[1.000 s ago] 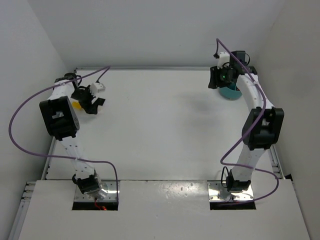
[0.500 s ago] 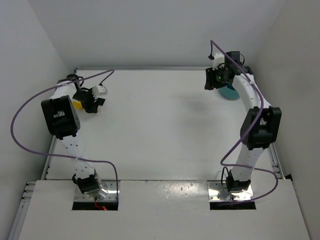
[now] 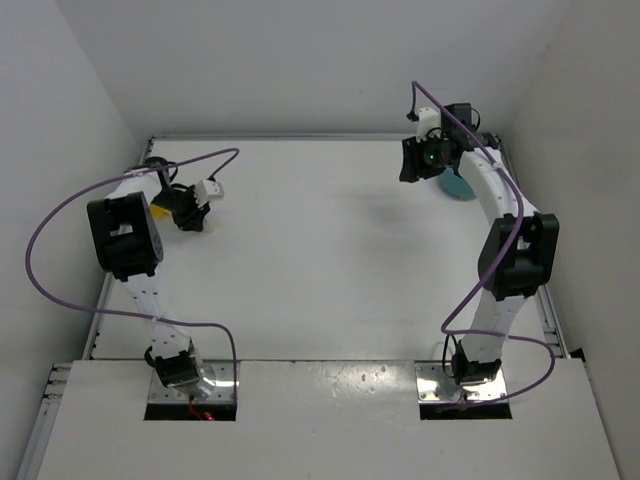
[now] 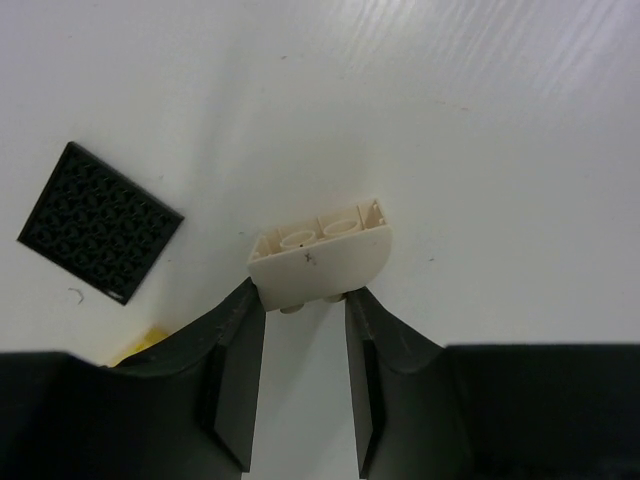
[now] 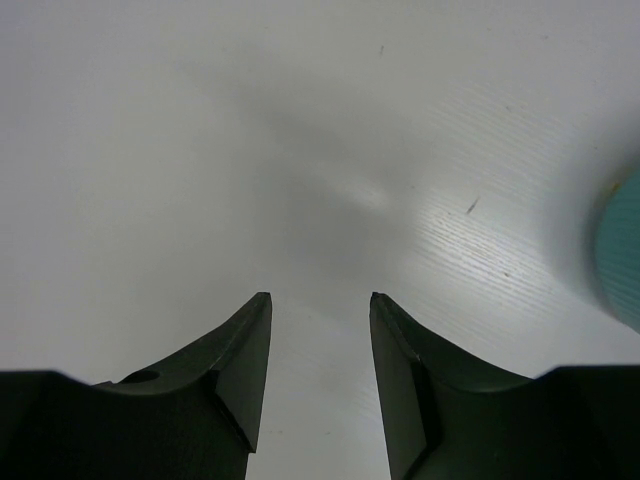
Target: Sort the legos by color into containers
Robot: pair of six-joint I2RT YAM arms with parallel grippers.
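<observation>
Touching the near edge of a cream brick point(image 4: 320, 255), the left fingers point(image 4: 256, 312) stand narrowly parted, their matte black tips against its lower corner and studs. Whether they truly pinch it I cannot tell. The brick is a glossy block with a rounded face and two hollow tubes showing, resting on the smooth white bench point(image 4: 480, 120). Beyond and left of those fingers lies a flat, square black plate point(image 4: 100, 222) with a fine studded texture. A yellow piece point(image 4: 145, 345) peeks out beside the left finger. The right fingers point(image 5: 262, 325) are spread with nothing between them, and the teal tub point(image 5: 625, 250) shows its curved wall just to their right.
</observation>
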